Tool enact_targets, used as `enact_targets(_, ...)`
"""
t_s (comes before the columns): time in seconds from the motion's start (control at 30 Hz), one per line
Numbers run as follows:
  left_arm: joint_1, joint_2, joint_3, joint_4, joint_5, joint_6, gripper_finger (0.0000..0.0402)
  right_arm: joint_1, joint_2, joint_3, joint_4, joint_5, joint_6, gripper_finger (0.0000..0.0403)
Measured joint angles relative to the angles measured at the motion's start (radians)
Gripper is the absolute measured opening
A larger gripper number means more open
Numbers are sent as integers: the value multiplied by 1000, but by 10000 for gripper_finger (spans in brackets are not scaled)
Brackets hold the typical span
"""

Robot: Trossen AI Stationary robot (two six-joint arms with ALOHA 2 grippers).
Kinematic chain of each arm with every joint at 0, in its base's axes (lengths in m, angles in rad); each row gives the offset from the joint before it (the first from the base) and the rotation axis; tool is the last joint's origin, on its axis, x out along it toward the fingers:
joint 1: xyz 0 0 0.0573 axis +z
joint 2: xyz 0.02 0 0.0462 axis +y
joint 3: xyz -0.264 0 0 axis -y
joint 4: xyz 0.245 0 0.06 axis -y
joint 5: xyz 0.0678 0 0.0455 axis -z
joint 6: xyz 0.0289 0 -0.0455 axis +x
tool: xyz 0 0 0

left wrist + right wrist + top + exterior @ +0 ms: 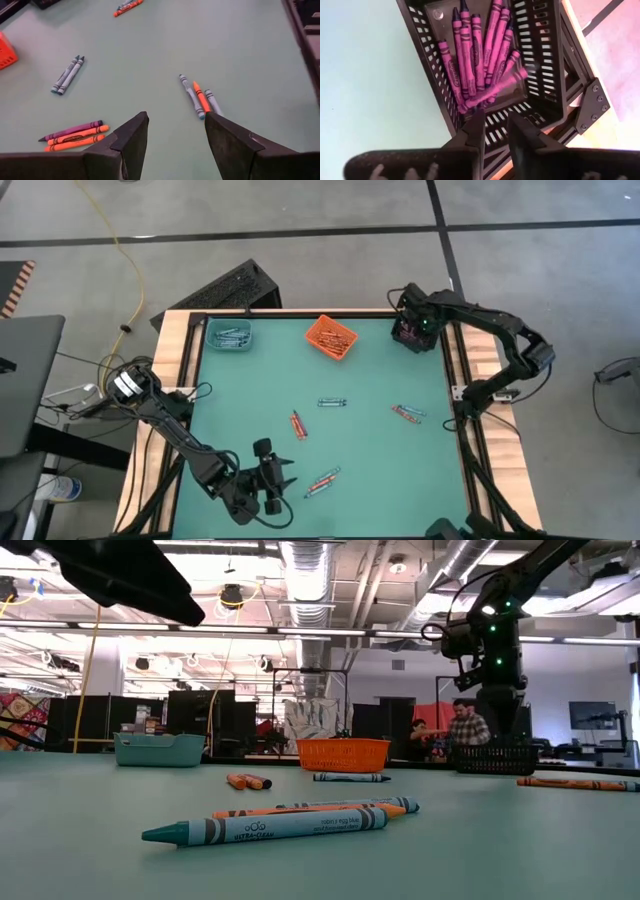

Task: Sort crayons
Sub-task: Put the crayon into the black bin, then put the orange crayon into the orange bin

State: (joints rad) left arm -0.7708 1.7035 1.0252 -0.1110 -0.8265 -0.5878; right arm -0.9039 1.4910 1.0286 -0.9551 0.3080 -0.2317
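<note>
Loose crayons lie flat on the green table in small groups: two blue-grey and one orange (200,97) just ahead of my left gripper (175,125), a blue-grey pair (332,402), a purple and two orange (75,136), and another group (406,414). My left gripper (290,483) hovers open near the front edge, holding nothing. My right gripper (496,127) points down over the black bin (412,332) at the far right, its fingers slightly apart with nothing between them. A blurred purple crayon (492,92) lies across the purple crayons (475,50) in that bin.
A teal bin (232,336) with blue-grey crayons stands at the far left, and an orange bin (331,337) with orange crayons at the far middle. A black metal frame (172,340) borders the table. People sit in the room behind (465,725).
</note>
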Motion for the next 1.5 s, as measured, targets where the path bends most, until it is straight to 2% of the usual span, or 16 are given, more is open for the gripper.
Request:
enact_targets(0.37, 12, 0, 0, -15, 4, 41, 187, 18, -1, 0, -20, -51, 42, 82)
enact_targets(0.67, 57, 0, 0, -58, 9, 76, 187, 130, -2, 0, -112, -52, 87, 82)
enact_targets(1.03, 101, 0, 0, -56, 138, 61, 187, 415, -2, 0, -235, -129, 230, 82)
enact_targets(1.13, 102, 0, 0, -71, 129, 109, 187, 506, -2, 0, -237, -129, 269, 82)
enact_targets(1.27, 127, 0, 0, -179, 150, 165, 187, 627, -2, 0, -237, -129, 316, 82)
enact_targets(1.4, 200, 0, 0, -279, 251, 237, 187, 735, -2, 0, -237, -129, 359, 82)
enact_targets(1.5, 258, 0, 0, -295, 318, 331, 187, 802, -2, 0, -237, -129, 391, 82)
